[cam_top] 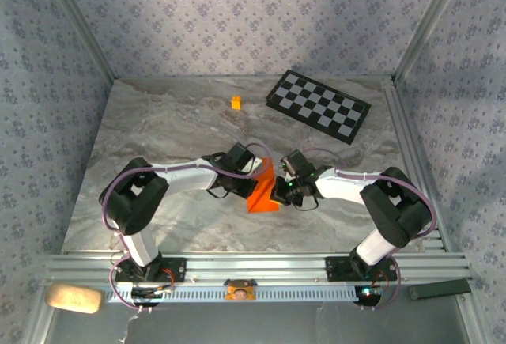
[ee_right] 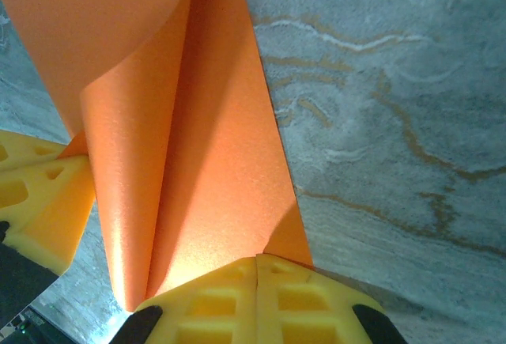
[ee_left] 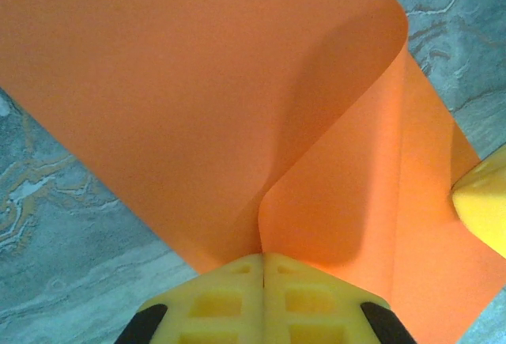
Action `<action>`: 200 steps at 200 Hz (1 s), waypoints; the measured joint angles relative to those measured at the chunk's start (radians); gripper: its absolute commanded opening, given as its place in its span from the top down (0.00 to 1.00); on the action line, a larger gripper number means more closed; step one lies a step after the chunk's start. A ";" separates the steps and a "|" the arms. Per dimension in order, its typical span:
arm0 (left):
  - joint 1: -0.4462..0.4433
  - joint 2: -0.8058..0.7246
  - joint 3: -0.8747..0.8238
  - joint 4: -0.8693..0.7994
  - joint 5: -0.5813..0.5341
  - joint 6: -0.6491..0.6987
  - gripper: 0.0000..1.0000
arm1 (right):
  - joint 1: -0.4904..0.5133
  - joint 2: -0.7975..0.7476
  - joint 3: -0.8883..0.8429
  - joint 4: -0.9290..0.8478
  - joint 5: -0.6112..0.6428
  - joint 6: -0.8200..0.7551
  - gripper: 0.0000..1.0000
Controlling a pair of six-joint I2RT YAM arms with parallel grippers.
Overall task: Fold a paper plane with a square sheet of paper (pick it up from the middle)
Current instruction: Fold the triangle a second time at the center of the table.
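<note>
- In front of the checkered board (cam_top: pixel 319 104), nearer the arm bases, the square sheet of paper (cam_top: pixel 262 192) stands partly lifted off the table (cam_top: pixel 158 138) as a pointed orange shape in the top view. The left fingers (cam_top: pixel 253 173) meet it on its left side and the right fingers (cam_top: pixel 278 194) on its right side. A small orange-yellow cube (cam_top: pixel 236 102) sits to the left of the board, well apart from the paper.
- In the left wrist view, the left fingers (ee_left: pixel 262 269) are pressed together with the square sheet of paper (ee_left: pixel 198 83) pinched in their seam. The paper bulges up from the pinch in a soft loop, not a sharp crease. A tip of the right fingers (ee_left: pixel 484 211) touches the sheet's right border.
- In the right wrist view, the right fingers (ee_right: pixel 257 271) are closed on the sheet's near edge. The square sheet of paper (ee_right: pixel 198 162) curls over itself above the marbled table, and the left fingers (ee_right: pixel 39 194) clamp its left side.
- Risks, as I judge them:
  - Both grips sit at thin edges, so pulling the arms apart could tear the sheet or slip it out of one pinch.
  - The rounded loop could flatten off-centre if pressed down unevenly, which would give a skewed crease.
  - The yellow tips are close together and could collide.
</note>
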 measured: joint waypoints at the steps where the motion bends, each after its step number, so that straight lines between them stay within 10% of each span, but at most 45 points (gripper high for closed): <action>1: 0.000 0.000 0.000 0.000 0.000 0.000 0.98 | 0.000 0.000 0.000 0.000 0.000 0.000 0.95; 200: 0.000 -0.030 -0.013 0.022 -0.016 0.000 0.97 | 0.000 0.000 0.000 0.000 0.000 0.000 0.95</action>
